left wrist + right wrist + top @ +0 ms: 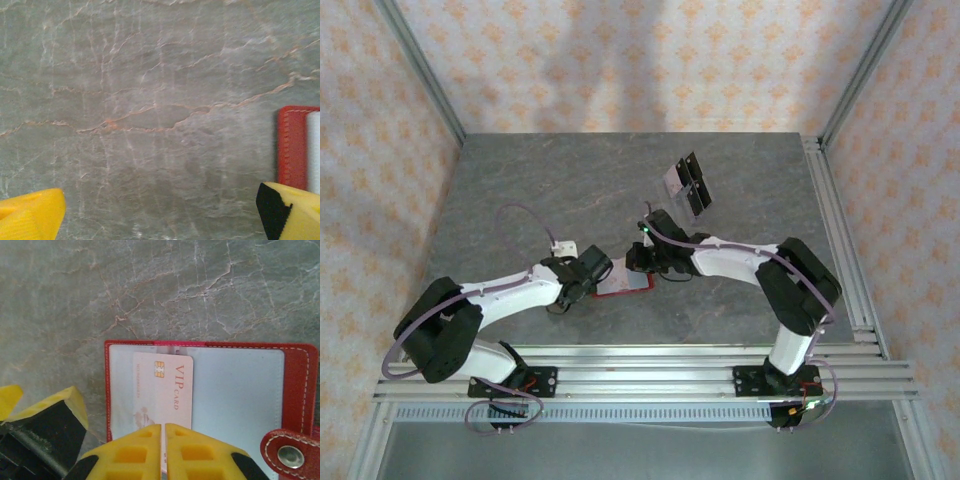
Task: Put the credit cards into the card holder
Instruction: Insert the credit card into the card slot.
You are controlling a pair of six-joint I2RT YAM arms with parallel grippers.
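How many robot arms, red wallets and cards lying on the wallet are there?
Robot arms: 2, left arm and right arm
Red wallet: 1
VIP card on the open wallet: 1
Total: 4
The far cards at the back of the table are too small to count, so they are left out.

Over the grey, orange-veined counter (pixel 150 100), the left end effector (pixel 160 215) holds its yellow fingers (pixel 30 212) wide apart at the bottom corners, the black-padded one beside the stitched red card holder (pixel 290 145) at far right.
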